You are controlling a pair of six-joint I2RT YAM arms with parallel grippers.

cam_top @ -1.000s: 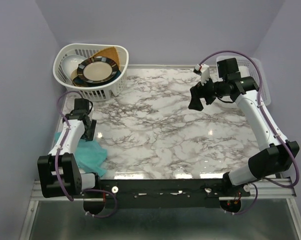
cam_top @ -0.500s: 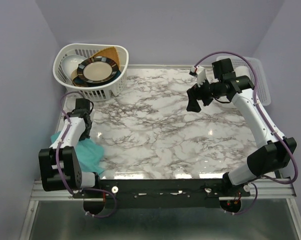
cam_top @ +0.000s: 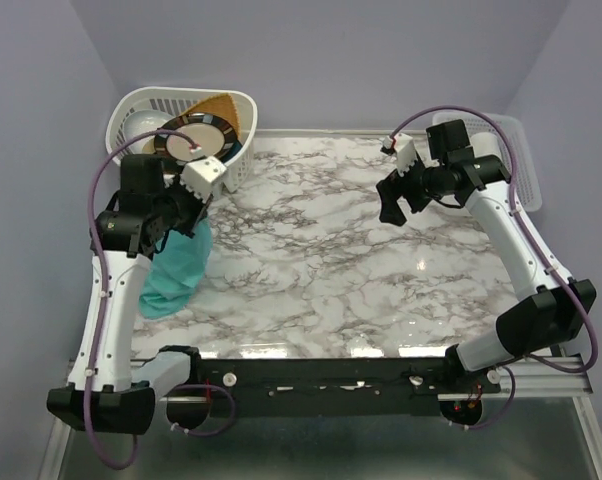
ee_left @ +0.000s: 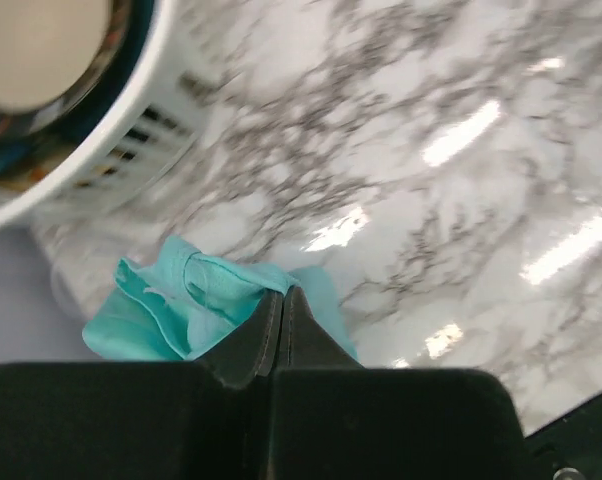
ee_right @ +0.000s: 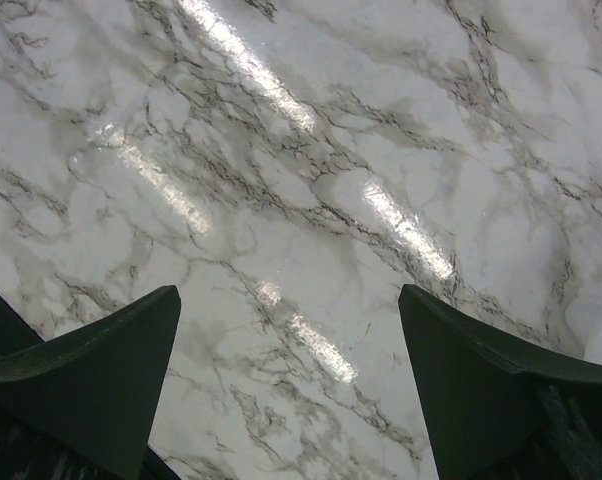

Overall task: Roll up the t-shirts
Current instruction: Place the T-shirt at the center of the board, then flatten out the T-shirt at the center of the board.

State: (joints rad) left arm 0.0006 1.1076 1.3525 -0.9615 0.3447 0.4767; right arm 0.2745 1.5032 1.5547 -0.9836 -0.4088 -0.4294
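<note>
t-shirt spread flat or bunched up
Bunched up. The t-shirt hangs as a crumpled clump from the left claw, which is shut on a fold of it; no part looks spread out.

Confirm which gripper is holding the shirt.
The left gripper, jaws shut on the teal shirt hanging from it; the right gripper is open over the table, holding nothing.

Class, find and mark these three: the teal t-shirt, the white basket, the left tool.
teal t-shirt (cam_top: 176, 268): top view, middle of the bunched cloth.
white basket (cam_top: 249, 112): top view, its right rim.
left tool (ee_left: 281, 300): left wrist view, the closed fingertips pinching the cloth.
</note>
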